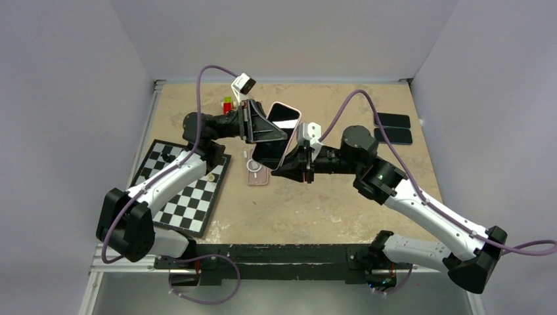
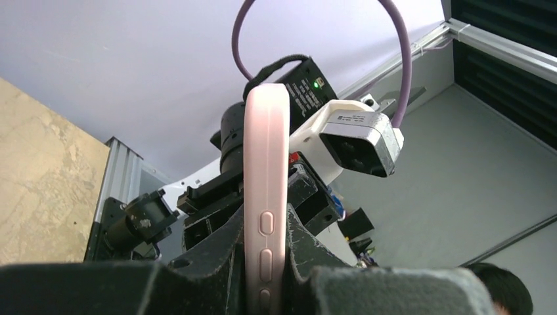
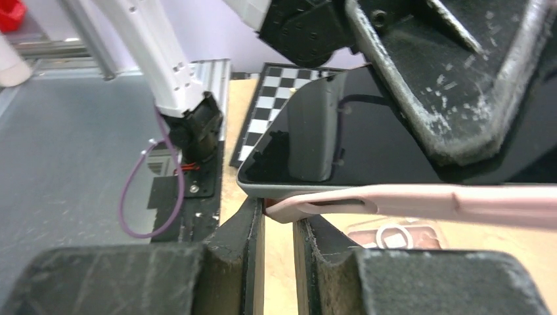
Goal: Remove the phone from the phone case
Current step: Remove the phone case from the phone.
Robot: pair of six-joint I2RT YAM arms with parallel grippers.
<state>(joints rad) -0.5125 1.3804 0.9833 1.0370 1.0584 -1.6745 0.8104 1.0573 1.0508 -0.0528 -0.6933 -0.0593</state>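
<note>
Where the tan bench [image 1: 341, 210] fills the middle of the top view, a chessboard [image 1: 187, 197] lies at its left, partly under the left arm. Above the bench's centre the phone [image 1: 285, 118] is held off the surface, tilted, its black screen facing up, in its pink case [image 2: 266, 151]. The left end effector [image 2: 266, 236] is pressed together on the phone. In the left wrist view the case's edge with its side buttons stands between the two fingers, and in the right wrist view one of those fingers [image 3: 420, 85] lies flat on the screen. The right end effector [image 3: 278, 226] reaches in from the phone's lower right and pinches the case's corner lip, which stands a little clear of the phone's corner there. Below the phone a spare case [image 1: 258, 174], pink with a white ring, lies on the bench. Two dark handsets [image 1: 392, 121] lie side by side at the upper right. Small red and green blocks [image 1: 227, 105] sit upper left of centre.
</note>
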